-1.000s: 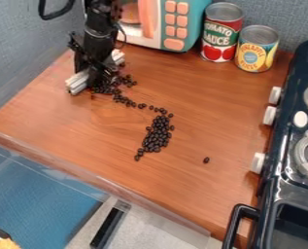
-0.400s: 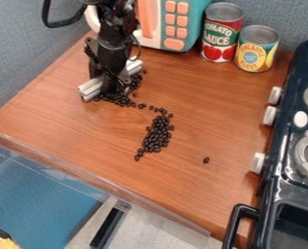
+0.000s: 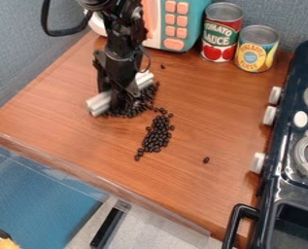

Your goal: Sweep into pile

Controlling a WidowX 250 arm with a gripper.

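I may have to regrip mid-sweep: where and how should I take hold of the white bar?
Probably grip the white bar at its middle, from above, pinching across its narrow width. It is long and low at the counter, ends sticking out either side of the gripper, so a central hold should balance best.

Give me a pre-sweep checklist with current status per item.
1. White bar held in gripper: ok, it sticks out on both sides.
2. Beans at the bar: ok, a dark cluster lies along its right side in the view.
3. Beans in one compact pile: not ok, a long tail of beans runs off toward the camera.
4. No strays: not ok, one loose bean lies toward the stove, another near the toy microwave.
5. Bar apart from the two cans: ok, red can and yellow can stand at the back.
6. Bar flush with counter: cannot tell.
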